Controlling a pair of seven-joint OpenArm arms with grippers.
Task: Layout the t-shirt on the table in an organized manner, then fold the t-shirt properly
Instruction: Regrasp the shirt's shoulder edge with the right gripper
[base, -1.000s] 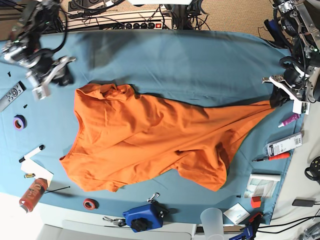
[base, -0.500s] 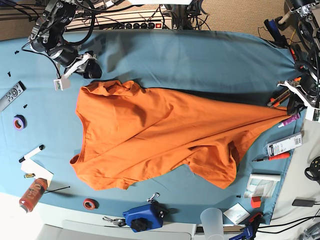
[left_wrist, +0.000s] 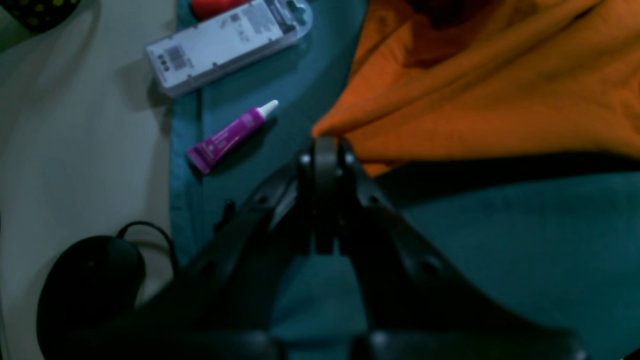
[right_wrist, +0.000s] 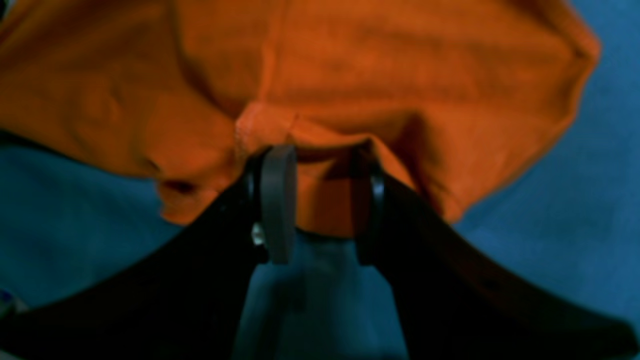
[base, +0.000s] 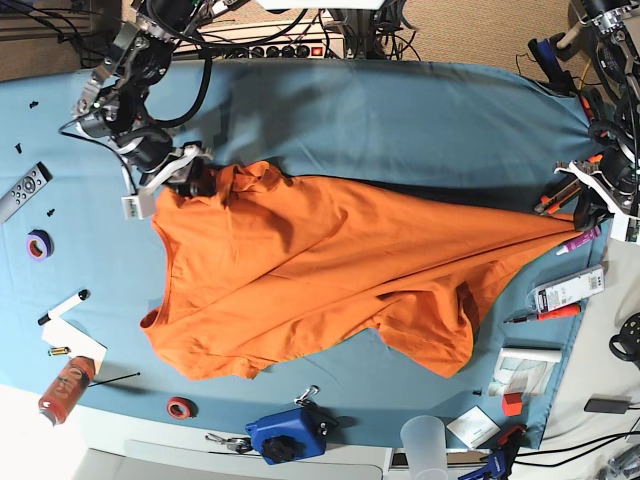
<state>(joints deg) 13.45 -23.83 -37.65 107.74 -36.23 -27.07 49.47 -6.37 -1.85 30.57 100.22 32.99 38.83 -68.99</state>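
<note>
The bright-orange t-shirt (base: 320, 270) lies wrinkled across the teal table (base: 400, 120), drawn out to a point at the right. My left gripper (base: 583, 212) is shut on that stretched corner near the table's right edge. In the left wrist view its closed fingertips (left_wrist: 326, 145) pinch the tip of the t-shirt (left_wrist: 475, 100). My right gripper (base: 195, 183) is at the shirt's upper-left edge. In the right wrist view this gripper (right_wrist: 322, 165) stands open, with a bunched fold of the t-shirt (right_wrist: 350, 65) between and just past its fingers (right_wrist: 277, 200).
A purple tube (left_wrist: 230, 135) and a blister pack (left_wrist: 225, 45) lie by the left gripper at the right edge. On the left sit a remote (base: 22, 190), a purple tape roll (base: 38, 243) and a marker (base: 63, 306). A blue tool (base: 288, 435) and a cup (base: 425, 440) stand along the front.
My right gripper has moved from the far left to the shirt's upper-left edge, staying open. The left gripper pulled its corner to the right, stretching the shirt, then held still.
</note>
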